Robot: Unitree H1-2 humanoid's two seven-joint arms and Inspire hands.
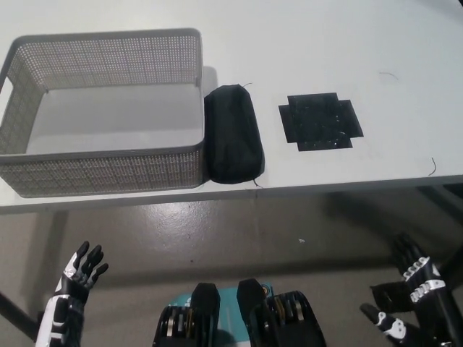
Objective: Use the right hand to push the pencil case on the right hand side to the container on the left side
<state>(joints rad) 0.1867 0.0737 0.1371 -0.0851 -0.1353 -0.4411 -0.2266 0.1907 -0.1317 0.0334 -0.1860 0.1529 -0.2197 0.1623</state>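
Note:
A black pencil case (233, 144) lies on the white table, its left side against the right wall of the grey mesh container (173, 155). The container holds nothing that I can see. My black right hand (411, 300) is low at the bottom right, below the table's front edge and far from the case, fingers spread and holding nothing. My white left hand (78, 272) rests at the bottom left, also below the table edge, fingers apart and empty.
A black cross-shaped patch (320, 121) is stuck to the table right of the pencil case. The table's front edge (325, 186) runs across the middle of the view, with grey floor below it.

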